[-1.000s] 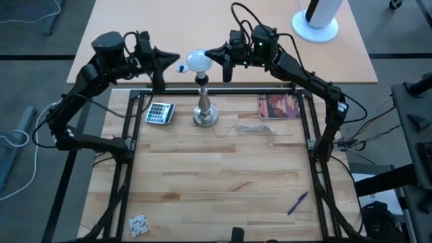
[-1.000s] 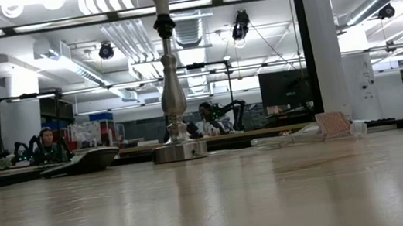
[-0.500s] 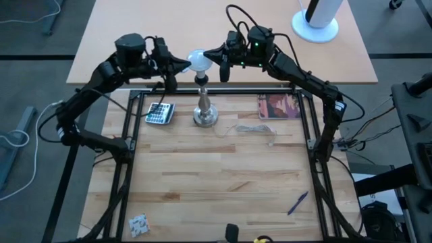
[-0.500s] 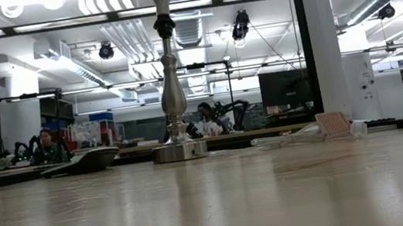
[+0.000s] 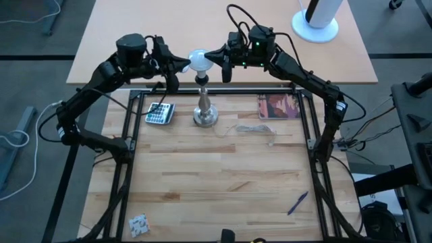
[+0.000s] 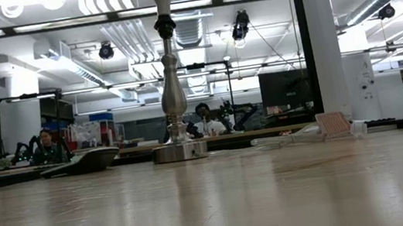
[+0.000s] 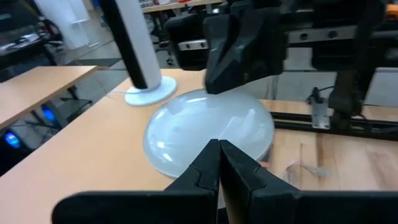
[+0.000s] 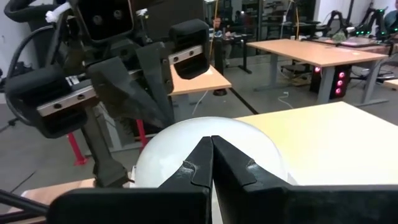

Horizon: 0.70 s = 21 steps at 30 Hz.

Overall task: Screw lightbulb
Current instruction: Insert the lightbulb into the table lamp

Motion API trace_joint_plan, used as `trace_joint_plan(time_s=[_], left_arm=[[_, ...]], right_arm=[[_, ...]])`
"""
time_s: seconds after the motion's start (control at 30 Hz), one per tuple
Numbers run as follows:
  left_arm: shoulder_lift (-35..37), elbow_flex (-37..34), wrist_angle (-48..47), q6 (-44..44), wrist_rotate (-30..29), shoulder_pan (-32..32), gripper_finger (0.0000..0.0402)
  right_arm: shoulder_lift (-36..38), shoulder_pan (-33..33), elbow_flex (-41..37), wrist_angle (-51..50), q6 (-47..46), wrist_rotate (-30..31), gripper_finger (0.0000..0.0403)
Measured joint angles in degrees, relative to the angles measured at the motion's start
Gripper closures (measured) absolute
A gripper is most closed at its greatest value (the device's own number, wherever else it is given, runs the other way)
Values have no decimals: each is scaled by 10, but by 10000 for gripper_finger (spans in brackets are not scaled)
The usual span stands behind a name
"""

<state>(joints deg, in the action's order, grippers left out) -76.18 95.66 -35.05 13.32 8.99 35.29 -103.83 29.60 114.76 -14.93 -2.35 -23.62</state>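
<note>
On the wooden table [image 5: 216, 182] a calculator [image 5: 160, 113] lies just beside the base of the silver stand [image 5: 204, 108]. A patterned card [image 5: 277, 106] lies at the other side, with a clear wrapper [image 5: 251, 129] between them. A pen [image 5: 298, 202] and a small packet [image 5: 138, 224] lie well apart near the front edge. A large white cylinder on a round base [image 5: 316, 20] stands on the far desk.

The lightbulb [image 5: 197, 61] sits on top of the stand, its white globe up. The left gripper [image 5: 181, 62] reaches in from one side and the right gripper [image 5: 210, 54] from the other, each with its fingers pressed together, tips at the globe. Both arms are bent high, wrists level, facing each other across the bulb.
</note>
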Motion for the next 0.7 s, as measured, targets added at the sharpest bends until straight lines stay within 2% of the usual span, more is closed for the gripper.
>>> trace_joint_plan(time_s=[0.3,0.7], left_arm=[[-3,-1,16,11,-38,7,402],[24,1,15,-6,-37,6,402]], right_arm=[[0,-4,-1,0,-10,-18,403],[-1,-6,24,-9,-2,-6,403]])
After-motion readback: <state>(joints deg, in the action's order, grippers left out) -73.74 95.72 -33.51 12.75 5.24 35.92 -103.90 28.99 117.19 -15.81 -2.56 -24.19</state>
